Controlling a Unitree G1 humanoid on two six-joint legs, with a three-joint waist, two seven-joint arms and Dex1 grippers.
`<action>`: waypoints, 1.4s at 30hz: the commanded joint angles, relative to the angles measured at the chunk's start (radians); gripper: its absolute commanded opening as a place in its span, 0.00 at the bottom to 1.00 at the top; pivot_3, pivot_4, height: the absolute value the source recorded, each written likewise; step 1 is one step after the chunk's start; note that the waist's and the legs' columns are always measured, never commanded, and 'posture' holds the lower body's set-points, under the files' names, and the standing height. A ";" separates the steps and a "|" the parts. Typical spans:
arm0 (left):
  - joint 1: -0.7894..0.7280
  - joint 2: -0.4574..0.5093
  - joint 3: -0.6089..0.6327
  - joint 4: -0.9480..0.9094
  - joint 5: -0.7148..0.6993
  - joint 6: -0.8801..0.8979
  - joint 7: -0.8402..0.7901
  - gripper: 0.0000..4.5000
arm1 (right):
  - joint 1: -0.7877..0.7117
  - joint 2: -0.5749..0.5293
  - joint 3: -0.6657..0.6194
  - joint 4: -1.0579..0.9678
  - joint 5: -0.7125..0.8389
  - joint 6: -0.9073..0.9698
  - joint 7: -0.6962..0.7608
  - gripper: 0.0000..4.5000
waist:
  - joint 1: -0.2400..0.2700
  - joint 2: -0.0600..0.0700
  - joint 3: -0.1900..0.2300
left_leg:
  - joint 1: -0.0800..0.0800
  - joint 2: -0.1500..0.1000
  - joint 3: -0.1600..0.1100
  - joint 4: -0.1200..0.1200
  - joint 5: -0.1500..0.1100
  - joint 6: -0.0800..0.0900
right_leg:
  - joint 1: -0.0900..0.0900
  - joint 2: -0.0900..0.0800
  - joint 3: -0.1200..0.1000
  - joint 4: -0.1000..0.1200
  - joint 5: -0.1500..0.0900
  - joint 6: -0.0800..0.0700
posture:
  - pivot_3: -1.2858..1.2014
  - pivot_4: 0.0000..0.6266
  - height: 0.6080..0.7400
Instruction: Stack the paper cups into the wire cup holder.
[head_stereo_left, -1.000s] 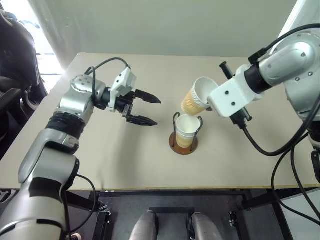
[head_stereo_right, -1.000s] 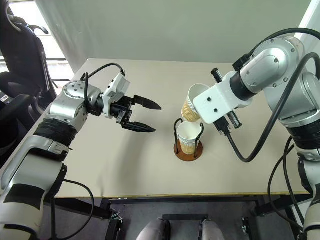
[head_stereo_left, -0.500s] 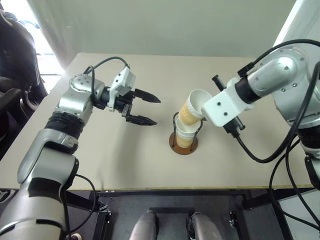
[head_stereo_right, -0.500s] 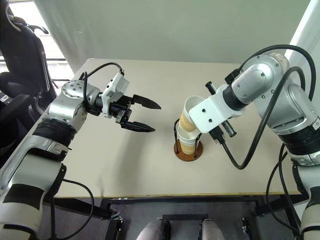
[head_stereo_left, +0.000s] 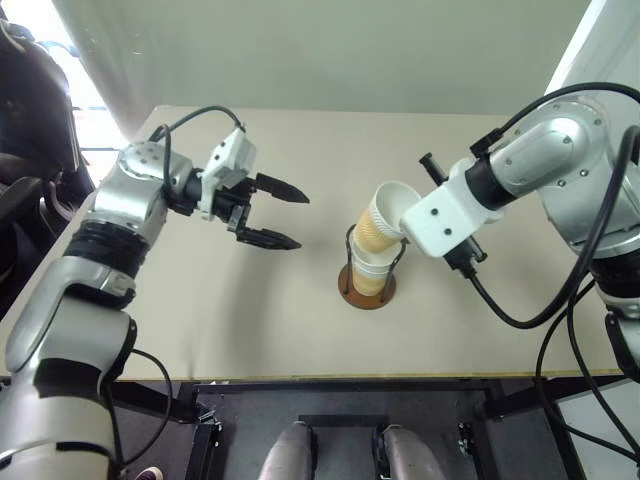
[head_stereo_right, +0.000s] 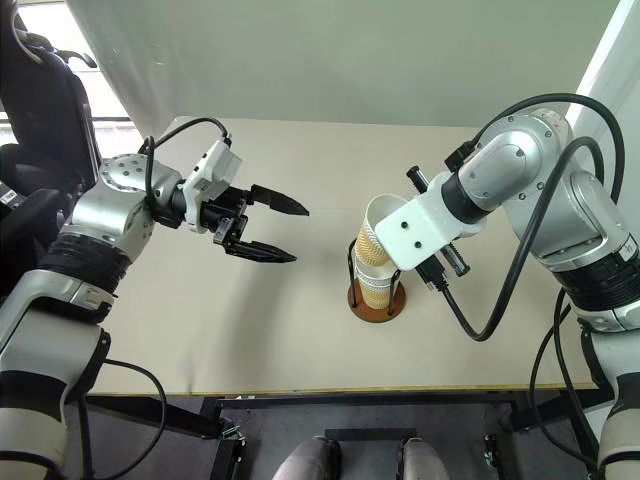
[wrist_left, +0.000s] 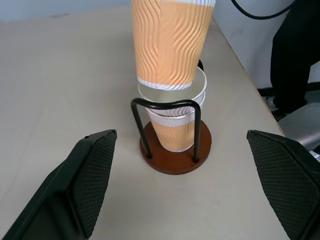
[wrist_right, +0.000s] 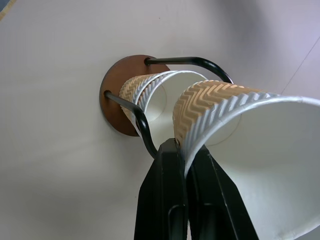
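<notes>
One cup (rim partly hidden) over holder

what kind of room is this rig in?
Probably a lab or office test bay: a plain beige table against a bare wall, a black office chair by a bright window.

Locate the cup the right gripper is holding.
In the left eye view the held paper cup is right of the table's centre, tilted, its base over the mouth of the cup seated in the wire cup holder, its rim pinched by the right gripper.
</notes>
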 joint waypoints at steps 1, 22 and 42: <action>-0.038 0.028 0.005 -0.032 -0.034 -0.016 -0.032 1.00 | -0.002 -0.003 -0.008 -0.009 -0.002 -0.019 0.004 0.01 | 0.000 0.000 0.000 | 0.000 0.000 0.000 0.000 0.000 0.000 | 0.000 0.000 0.000 0.000 0.000 0.000 | 0.52 0.24 1.00; -0.126 0.080 -0.043 -0.081 -0.118 0.001 -0.032 1.00 | 0.020 -0.020 0.010 0.006 -0.014 -0.075 0.004 0.01 | -0.001 0.000 0.000 | 0.000 0.000 0.000 0.000 0.000 0.000 | 0.000 0.000 0.000 0.000 0.000 -0.001 | 0.52 0.24 1.00; -0.113 0.088 -0.074 -0.071 -0.131 -0.026 -0.032 1.00 | -0.001 -0.065 0.046 -0.003 0.037 -0.082 0.004 0.09 | -0.001 0.000 0.000 | -0.001 0.000 0.000 0.000 0.000 0.000 | 0.000 0.000 0.000 0.000 0.000 -0.001 | 0.52 0.24 1.00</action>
